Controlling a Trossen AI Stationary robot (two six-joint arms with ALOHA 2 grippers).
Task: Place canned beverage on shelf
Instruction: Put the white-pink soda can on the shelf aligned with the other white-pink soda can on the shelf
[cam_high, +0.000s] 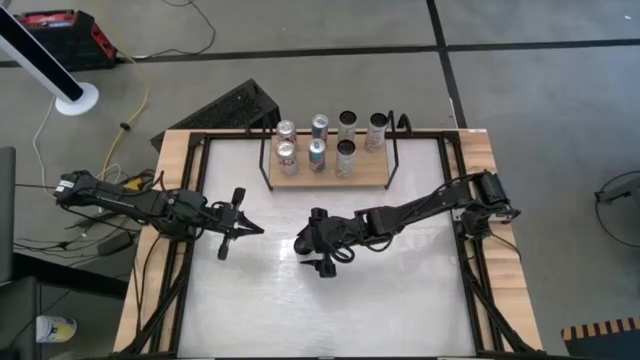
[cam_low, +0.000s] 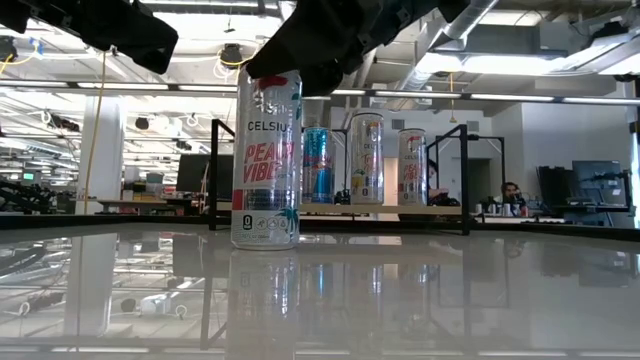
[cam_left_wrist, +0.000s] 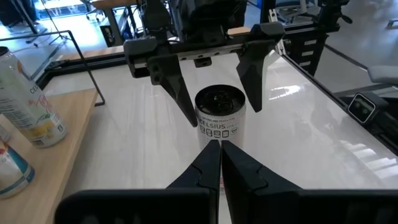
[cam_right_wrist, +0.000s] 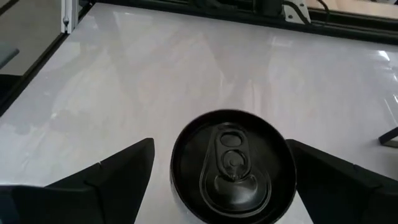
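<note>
A tall white Celsius can (cam_low: 266, 160) stands upright on its base on the white tabletop, left of the middle. My right gripper (cam_high: 305, 246) is open over it. Its two fingers (cam_left_wrist: 177, 87) stand on either side of the can's black top (cam_right_wrist: 231, 163), and a gap shows on only one side. My left gripper (cam_left_wrist: 221, 155) is shut, to the can's left, and points at it without touching it. The shelf (cam_high: 330, 178), a light-wood board in a black wire frame, stands at the table's far side and carries several cans.
Bare white tabletop (cam_high: 330, 310) lies between the can and the near edge. The shelf's black upright ends (cam_high: 392, 150) rise at both sides of the board. A black crate (cam_high: 235, 105) sits beyond the table's far left corner. Black rails (cam_high: 462, 250) run along the table's sides.
</note>
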